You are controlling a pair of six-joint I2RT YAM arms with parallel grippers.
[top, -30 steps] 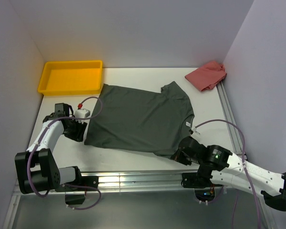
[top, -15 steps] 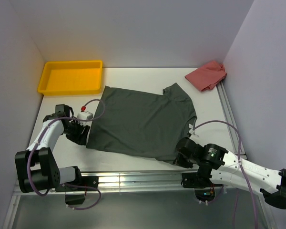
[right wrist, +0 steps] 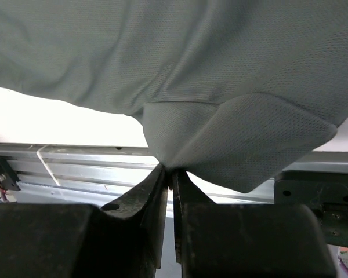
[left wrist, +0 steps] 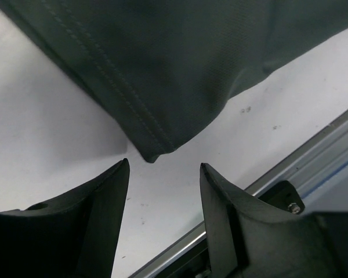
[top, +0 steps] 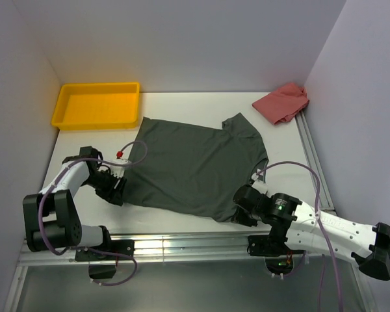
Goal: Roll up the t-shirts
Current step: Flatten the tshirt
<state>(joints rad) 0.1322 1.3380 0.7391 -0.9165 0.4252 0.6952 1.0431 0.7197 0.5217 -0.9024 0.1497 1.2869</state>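
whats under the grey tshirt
The grey t-shirt lies spread flat on the white table, which shows all round its edges. Whatever is directly beneath the cloth is covered and cannot be seen.

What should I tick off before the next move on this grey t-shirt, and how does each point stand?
1. Left hand open: ok, fingers apart.
2. Hem corner of the t-shirt between the left fingers: not ok; it lies on the table just ahead of them.
3. Right hand gripping the t-shirt: cannot tell; fingers nearly together, a fabric fold at their tips.
4. T-shirt lying flat: not ok; its edge is folded over by the right hand.
5. Roll begun: not ok.
6. Pink cloth apart from the t-shirt: ok.
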